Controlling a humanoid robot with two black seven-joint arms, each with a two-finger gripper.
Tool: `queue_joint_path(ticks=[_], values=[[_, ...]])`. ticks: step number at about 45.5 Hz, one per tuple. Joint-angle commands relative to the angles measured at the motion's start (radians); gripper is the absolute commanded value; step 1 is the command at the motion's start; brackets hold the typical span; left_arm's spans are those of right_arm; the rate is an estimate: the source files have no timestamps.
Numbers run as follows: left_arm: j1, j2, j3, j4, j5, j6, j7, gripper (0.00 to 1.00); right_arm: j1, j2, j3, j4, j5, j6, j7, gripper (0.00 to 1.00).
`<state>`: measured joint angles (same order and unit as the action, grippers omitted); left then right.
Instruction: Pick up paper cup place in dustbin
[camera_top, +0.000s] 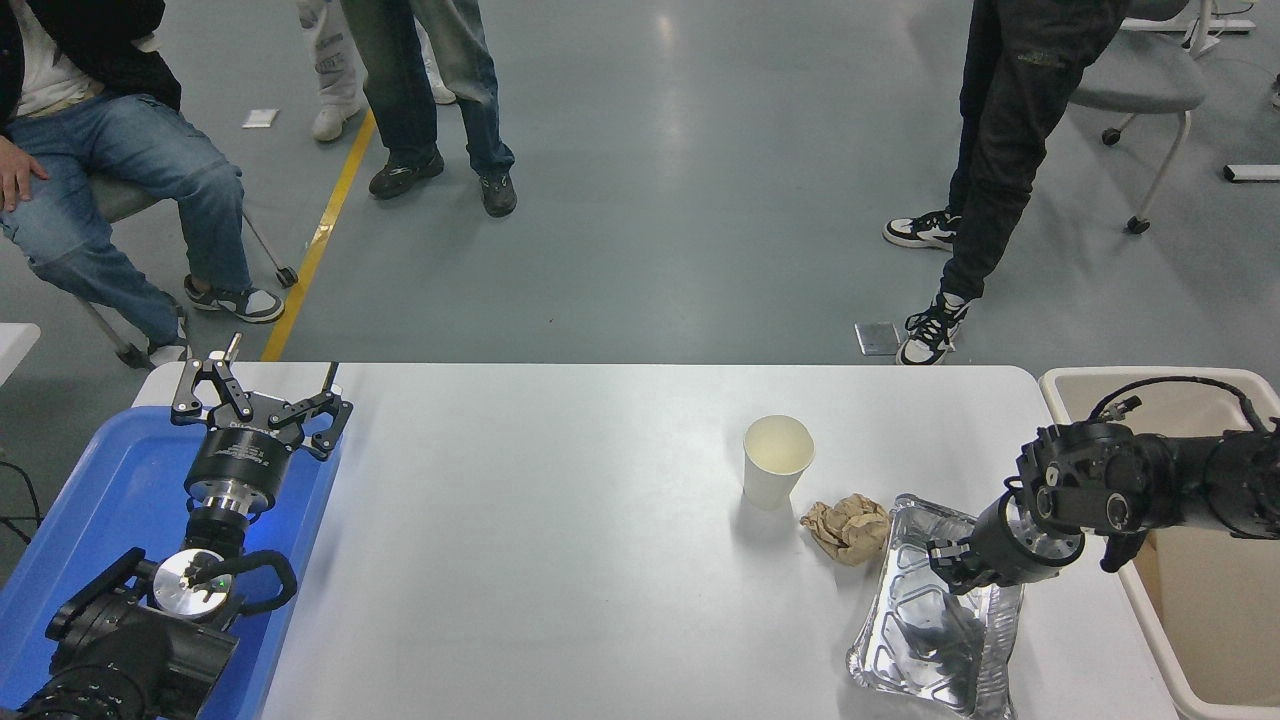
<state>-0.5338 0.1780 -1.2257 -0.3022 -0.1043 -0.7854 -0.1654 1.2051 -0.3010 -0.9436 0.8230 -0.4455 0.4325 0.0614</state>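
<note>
The paper cup (777, 462) is white with a cream inside and stands upright on the white table (520, 540), right of centre. The beige dustbin (1062, 388) stands off the table's right end, partly cut by the picture's edge. My right arm reaches in from the right across the bin. Its gripper (950, 572) hangs over the silver foil tray (925, 640), to the right of the cup and nearer me, apart from it and holding nothing that I can see. My left gripper (262, 402) is parked open over the blue tray (120, 480) at the lower left.
A crumpled brown paper ball (848, 527) lies between the cup and the foil tray, touching the tray's corner. People stand and one sits on the floor beyond the table's far edge. An office chair (1150, 90) is at the top right.
</note>
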Motion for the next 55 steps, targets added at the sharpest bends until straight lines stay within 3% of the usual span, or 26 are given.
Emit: queue_joint_path(ticks=[1,16,19,21,22,24,42,55], values=[[0.000,0.000,-0.002,0.000,0.000,0.000,0.001,0.99,-0.002,0.002,0.000,-0.001,0.002,0.000,0.000,0.00],[0.000,0.003,0.002,0.000,-0.002,0.000,-0.002,0.99,0.102,-0.046,0.005,0.070,0.004,0.071,0.002,0.00],[0.000,0.003,0.002,0.000,-0.002,0.000,-0.002,0.99,0.171,-0.084,0.005,0.126,0.005,0.118,0.002,0.13],[0.000,0.003,0.002,0.002,-0.002,0.000,-0.002,0.99,0.218,-0.110,0.005,0.166,0.005,0.143,0.002,0.29],[0.000,0.003,0.002,0.000,-0.002,0.000,-0.002,0.99,0.243,-0.122,0.005,0.185,0.007,0.153,0.002,0.46],[0.000,0.003,0.002,0.000,-0.002,0.000,-0.002,0.99,0.296,-0.156,0.005,0.223,0.007,0.163,0.000,1.00],[0.000,0.005,0.002,0.002,-0.002,0.000,-0.002,0.99,0.849,-0.403,-0.190,0.522,-0.016,0.353,-0.006,1.00],[0.000,0.005,0.002,0.002,-0.002,0.000,-0.002,0.99,1.208,-0.377,-0.282,0.722,0.025,0.353,-0.003,1.00]])
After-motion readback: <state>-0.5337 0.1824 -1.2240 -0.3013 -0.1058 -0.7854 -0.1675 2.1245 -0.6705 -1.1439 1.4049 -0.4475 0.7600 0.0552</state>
